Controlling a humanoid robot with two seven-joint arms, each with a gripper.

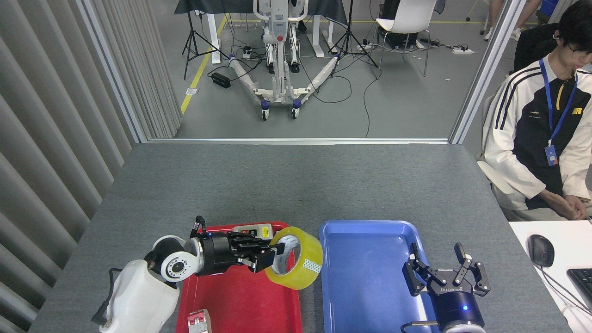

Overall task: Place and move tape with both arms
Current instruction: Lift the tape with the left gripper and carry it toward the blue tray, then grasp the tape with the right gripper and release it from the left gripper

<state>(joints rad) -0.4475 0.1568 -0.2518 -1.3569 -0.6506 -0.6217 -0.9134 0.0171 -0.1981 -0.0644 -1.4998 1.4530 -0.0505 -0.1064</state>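
Observation:
The yellow tape roll (300,262) hangs tilted above the right edge of the red tray (245,300), its white core facing left. My left gripper (274,255) is shut on the tape's rim, one finger inside the core. The left arm reaches rightward across the red tray. My right gripper (443,270) is open and points level, forward, over the right side of the blue tray (360,277), nothing between its fingers.
A grey switch box (253,230) sits at the back of the red tray, partly hidden by my left arm. A small red-and-white breaker (199,321) lies at the tray's front. A person (541,134) sits at the right beside a desk with a mouse (540,250).

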